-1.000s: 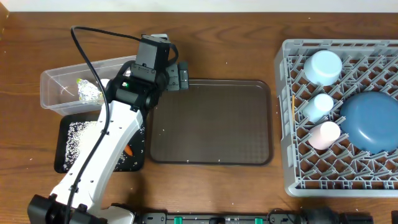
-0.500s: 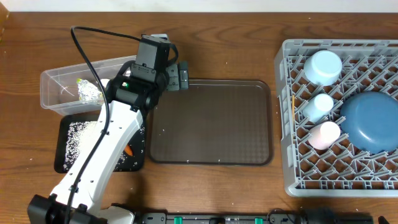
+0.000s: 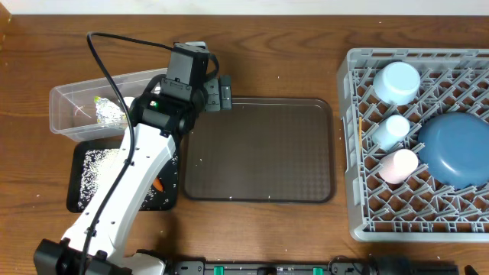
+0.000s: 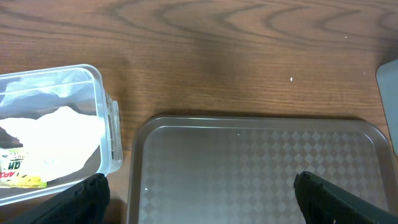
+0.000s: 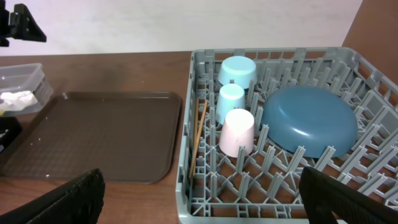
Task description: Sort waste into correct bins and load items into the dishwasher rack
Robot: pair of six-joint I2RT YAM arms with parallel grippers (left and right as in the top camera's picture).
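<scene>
Waste is sorted at the left side of the desk. The clear tub [image 3: 69, 95], near the back left corner, holds the crumpled tissue [image 4: 56, 134], the foil ball [image 3: 109, 114] and the yellow-green wrapper [image 4: 18, 171]. The black tray [image 3: 71, 187], just in front of the tub toward the front edge, holds the rice grains [image 3: 99, 164] and the carrot [image 3: 158, 184], which the arm partly hides.

Your left gripper [image 3: 222, 93] hovers between the tub and the back left corner of the brown serving tray [image 3: 263, 149], which lies in the middle of the desk. Its fingers [image 4: 81, 199] stand wide apart and hold nothing.

At the right edge of the desk you see the grey rack [image 3: 412, 229]. In it are the big blue bowl [image 3: 454, 149], the pink cup [image 3: 399, 165], the light blue cup [image 3: 390, 130] and the small bowl [image 3: 399, 82]. The chopsticks [image 5: 199, 134] lean along its left wall. Your right gripper [image 5: 200, 174] is also spread wide and empty.
</scene>
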